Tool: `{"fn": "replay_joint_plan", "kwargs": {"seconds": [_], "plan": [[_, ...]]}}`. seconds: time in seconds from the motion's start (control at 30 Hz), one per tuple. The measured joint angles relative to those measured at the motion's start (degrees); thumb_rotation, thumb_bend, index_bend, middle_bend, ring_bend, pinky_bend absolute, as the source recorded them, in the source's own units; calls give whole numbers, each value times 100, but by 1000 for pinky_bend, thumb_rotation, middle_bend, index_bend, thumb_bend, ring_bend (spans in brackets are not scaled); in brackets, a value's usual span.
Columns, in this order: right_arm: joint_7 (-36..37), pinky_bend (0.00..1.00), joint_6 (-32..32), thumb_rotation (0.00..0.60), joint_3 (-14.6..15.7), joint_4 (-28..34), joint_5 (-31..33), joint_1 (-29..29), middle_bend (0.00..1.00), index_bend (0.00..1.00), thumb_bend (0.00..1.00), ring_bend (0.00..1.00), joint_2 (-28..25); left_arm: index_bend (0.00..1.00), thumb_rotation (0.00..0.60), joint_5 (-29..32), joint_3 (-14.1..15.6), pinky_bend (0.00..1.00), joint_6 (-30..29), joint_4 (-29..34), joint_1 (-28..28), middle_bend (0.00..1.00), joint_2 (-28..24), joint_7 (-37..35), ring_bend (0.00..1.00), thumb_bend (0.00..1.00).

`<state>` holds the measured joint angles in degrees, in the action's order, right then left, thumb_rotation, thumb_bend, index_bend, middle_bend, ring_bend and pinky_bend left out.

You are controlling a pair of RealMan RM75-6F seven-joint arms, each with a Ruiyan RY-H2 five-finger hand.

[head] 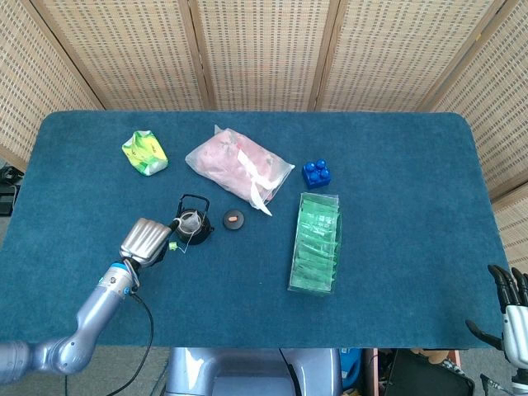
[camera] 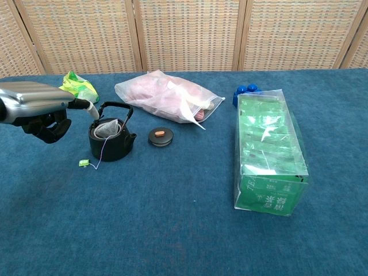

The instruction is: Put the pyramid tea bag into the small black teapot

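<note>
Reading the pyramid tea bag (camera: pixel 107 128) as sitting in the open small black teapot (camera: pixel 111 142), its string draped over the rim to the green tag (camera: pixel 84 163) on the worktop (camera: pixel 172 218). My left robot hand (camera: pixel 43 112) hovers just left of the pot, most fingers curled in, one extended toward the handle, holding nothing. Right robot hand (head: pixel 510 309) at the frame corner, fingers apart. Lid (camera: pixel 160 137) lies beside the pot

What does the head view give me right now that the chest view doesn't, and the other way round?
Head view only: the right robot hand down at the frame's lower right, off the table, and the whole table outline.
Chest view only: a side look at the teapot, with the tea bag sitting in its open mouth.
Both: the left robot hand, fingers curled, one extended toward the teapot; the string and green tag hanging outside; the lid on the table beside the teapot.
</note>
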<state>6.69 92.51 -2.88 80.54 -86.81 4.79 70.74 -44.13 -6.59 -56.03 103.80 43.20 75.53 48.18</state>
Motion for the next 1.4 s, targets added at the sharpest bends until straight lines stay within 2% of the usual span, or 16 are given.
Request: {"fn": "replay_joint_plan", "kwargs": {"seconds": [0.2, 0.4, 0.97, 1.07, 1.27, 1.4], "plan": [[-4, 100, -8, 600, 3, -3, 21, 11, 204, 115, 123, 34, 0, 166, 600, 493, 59, 731, 184, -316, 328, 858, 222, 28, 806, 798], [-21, 101, -9, 600, 7, 9, 32, 23, 204, 115, 122, 34, -4, 166, 600, 664, 170, 731, 214, -584, 518, 858, 446, 7, 807, 799], [-37, 100, -22, 600, -1, 26, 28, 13, 204, 115, 123, 34, -9, 166, 600, 1352, 436, 731, 497, -344, 814, 858, 234, -82, 807, 800], [-45, 101, -24, 600, -3, 33, 29, 11, 204, 115, 123, 34, -15, 166, 600, 1226, 440, 731, 424, -272, 794, 857, 184, -190, 807, 800], [-50, 101, -42, 600, -5, 36, 15, -8, 204, 115, 122, 34, -11, 166, 600, 395, 444, 731, 18, -69, 565, 849, 79, -677, 807, 800], [-46, 100, -46, 600, -10, 37, 15, -16, 204, 115, 122, 34, -8, 166, 600, -104, 432, 716, -274, 47, 386, 792, 21, -1009, 773, 800]]}}
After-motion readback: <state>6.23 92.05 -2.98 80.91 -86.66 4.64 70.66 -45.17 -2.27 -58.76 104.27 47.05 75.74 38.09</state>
